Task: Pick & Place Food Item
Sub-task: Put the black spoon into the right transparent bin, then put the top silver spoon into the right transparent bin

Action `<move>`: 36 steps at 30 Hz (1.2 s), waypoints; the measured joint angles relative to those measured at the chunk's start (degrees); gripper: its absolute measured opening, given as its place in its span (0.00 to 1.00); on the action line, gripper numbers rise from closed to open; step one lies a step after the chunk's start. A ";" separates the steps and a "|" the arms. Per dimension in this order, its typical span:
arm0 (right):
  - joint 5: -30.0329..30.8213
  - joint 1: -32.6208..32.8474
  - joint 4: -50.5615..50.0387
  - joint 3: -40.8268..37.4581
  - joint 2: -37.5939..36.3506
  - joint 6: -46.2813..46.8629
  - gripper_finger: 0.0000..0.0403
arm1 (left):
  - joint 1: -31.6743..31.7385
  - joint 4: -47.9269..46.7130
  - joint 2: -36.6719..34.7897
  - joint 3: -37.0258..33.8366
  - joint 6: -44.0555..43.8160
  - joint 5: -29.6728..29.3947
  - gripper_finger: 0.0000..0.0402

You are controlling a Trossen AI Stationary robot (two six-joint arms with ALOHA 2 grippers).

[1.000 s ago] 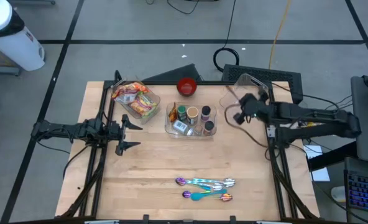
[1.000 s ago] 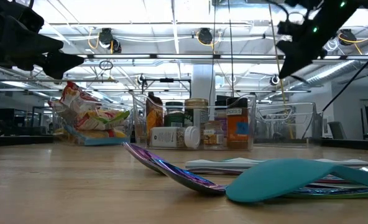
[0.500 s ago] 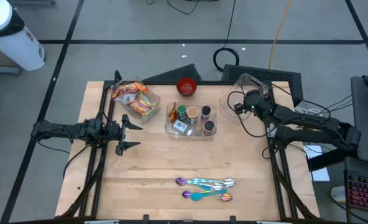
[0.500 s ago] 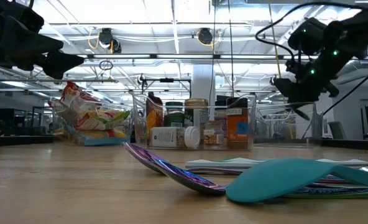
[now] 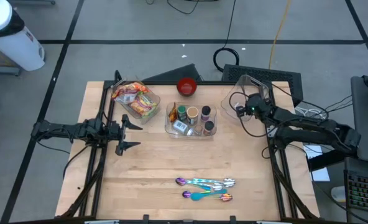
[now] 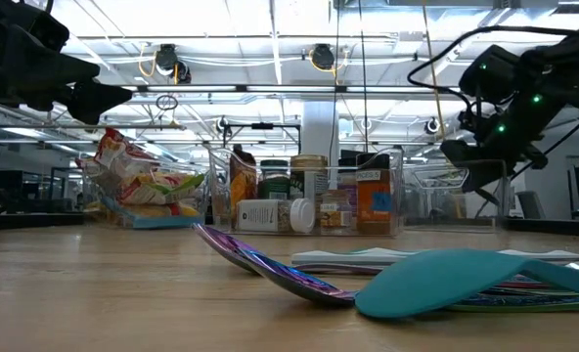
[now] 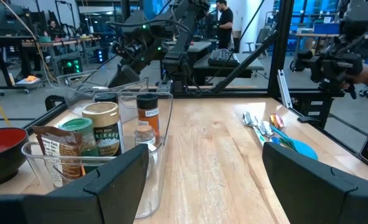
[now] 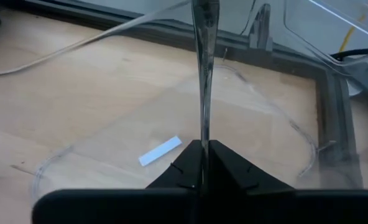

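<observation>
snack packets [image 5: 134, 98] fill one bin; jars [image 5: 192, 114] fill another.

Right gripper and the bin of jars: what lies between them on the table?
Part of the empty bin and a narrow strip of wood, in the high view: the right gripper, pinching the clear empty bin's wall, stands apart from the jar bin.

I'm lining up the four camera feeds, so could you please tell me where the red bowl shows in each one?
High view: the red bowl sits at the table's far edge, just behind the clear bin of jars.
Low view: not visible.
Left wrist view: at the picture's left edge, beside that bin.
Right wrist view: its dark outside just shows at the top left corner.
Shared landmark: the clear bin of jars, also central in the low view.
</observation>
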 joint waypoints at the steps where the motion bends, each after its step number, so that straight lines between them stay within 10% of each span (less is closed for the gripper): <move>1: 0.00 0.00 0.25 0.00 0.00 -0.26 0.05 | 0.01 -0.02 0.00 0.00 -0.02 0.00 0.81; 16: -0.92 0.45 6.22 0.00 0.00 -4.97 0.22 | 0.01 -0.02 0.00 0.00 -0.02 0.00 0.81; 28: -27.02 8.55 29.09 0.00 -6.02 -9.83 0.28 | 0.01 -0.02 0.00 0.02 -0.02 0.00 0.81; 36: -40.56 26.79 43.75 1.46 -7.70 -7.98 0.36 | 0.00 -0.02 0.00 0.02 -0.02 0.00 0.81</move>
